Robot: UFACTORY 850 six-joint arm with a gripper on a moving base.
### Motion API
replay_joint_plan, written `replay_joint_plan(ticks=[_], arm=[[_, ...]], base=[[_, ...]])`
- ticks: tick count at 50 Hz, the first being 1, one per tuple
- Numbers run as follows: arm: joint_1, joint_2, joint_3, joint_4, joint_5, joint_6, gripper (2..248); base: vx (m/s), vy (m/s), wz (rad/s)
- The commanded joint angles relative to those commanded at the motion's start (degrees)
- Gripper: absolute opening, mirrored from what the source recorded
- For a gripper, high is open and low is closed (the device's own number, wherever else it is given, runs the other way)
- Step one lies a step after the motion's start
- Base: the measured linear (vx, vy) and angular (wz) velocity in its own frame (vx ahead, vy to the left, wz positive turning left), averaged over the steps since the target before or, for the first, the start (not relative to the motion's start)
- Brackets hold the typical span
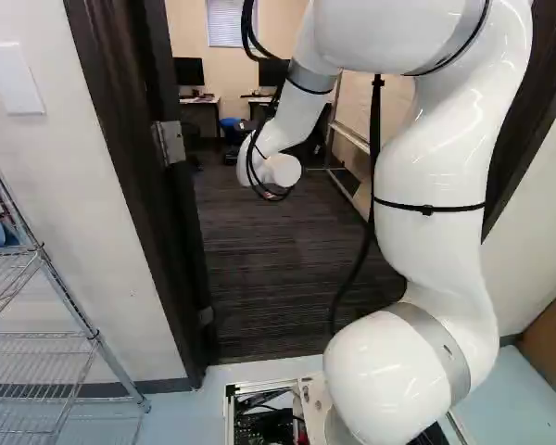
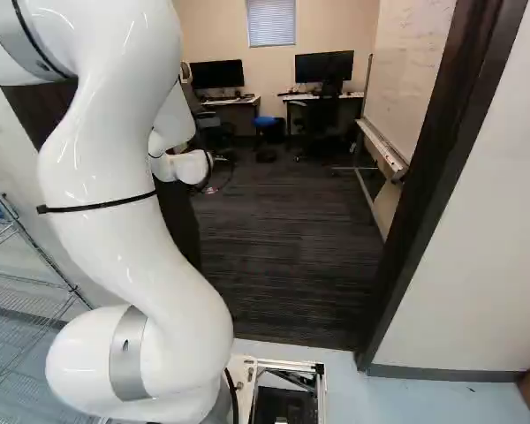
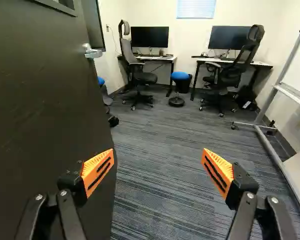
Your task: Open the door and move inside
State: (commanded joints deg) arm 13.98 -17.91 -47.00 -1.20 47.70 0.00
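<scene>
In the left base view, the door stands swung inward off its hinge, along the doorway's left edge, so the way in is open. The white arm rises right of the middle and reaches ahead into the doorway. A wire shelf stands outside by the wall, near the doorway's left edge.

In the right base view, the door shows as a dark strip just beside the arm. Past the doorway's right edge I can see a whiteboard on its wheeled stand, and two desks by the far wall, each with a monitor toward its back edge.

In the wrist view, the gripper's two fingers are wide apart, with dark striped carpet showing between them. One finger's orange pad overlaps the door's face; whether they touch, I can't tell. The door's metal handle sits near the door's far edge, ahead of that finger. Farther in, a blue-seated stool stands between the desks' facing corners, with a high-backed chair at one desk's front edge.
</scene>
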Motion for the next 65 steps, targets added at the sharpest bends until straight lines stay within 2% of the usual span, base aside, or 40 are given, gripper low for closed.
replay_joint_plan(ticks=[28, 65], arm=[[-4.2, 4.1, 4.81, -0.08, 0.0, 0.0, 247], [-10.27, 7.77, 8.99, -0.08, 0.0, 0.0, 247]], base=[[0.0, 0.0, 0.0], [0.0, 0.0, 0.0]])
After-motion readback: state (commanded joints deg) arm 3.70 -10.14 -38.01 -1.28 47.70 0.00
